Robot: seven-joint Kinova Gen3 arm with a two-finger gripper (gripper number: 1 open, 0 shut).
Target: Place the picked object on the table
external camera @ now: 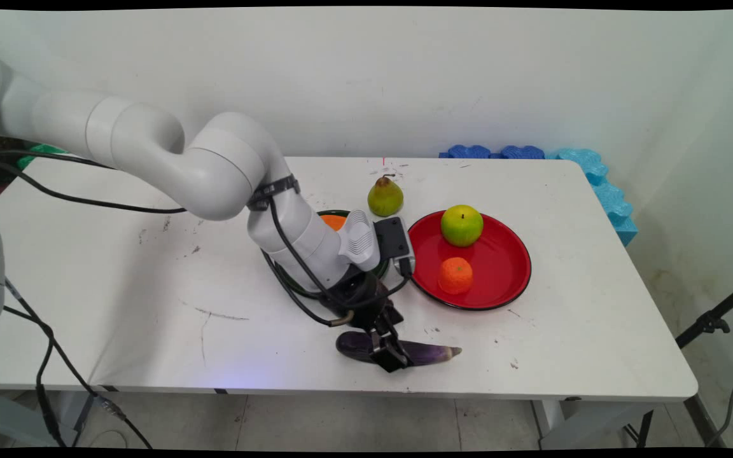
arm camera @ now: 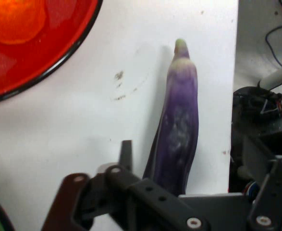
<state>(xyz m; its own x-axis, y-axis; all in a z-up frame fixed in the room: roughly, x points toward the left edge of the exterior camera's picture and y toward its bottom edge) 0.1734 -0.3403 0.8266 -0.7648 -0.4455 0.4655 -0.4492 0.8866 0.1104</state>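
We could not see the middle of the eggplant [external camera: 427, 353] in the main view, since the tool [external camera: 390, 356] stood in front of it; in the hand view its lower end was lost behind the black linkage. We could not tell there whether the tool's fingers touched it. The arm covered most of the dark-rimmed plate [external camera: 341, 214] and all but a sliver of the orange thing [external camera: 333, 221] on it, too little for us to name. The hand view's edge cut off the red plate [arm camera: 59, 43] and the blurred orange fruit [arm camera: 16, 19]. The worktop [external camera: 118, 305] legs ran out of frame.
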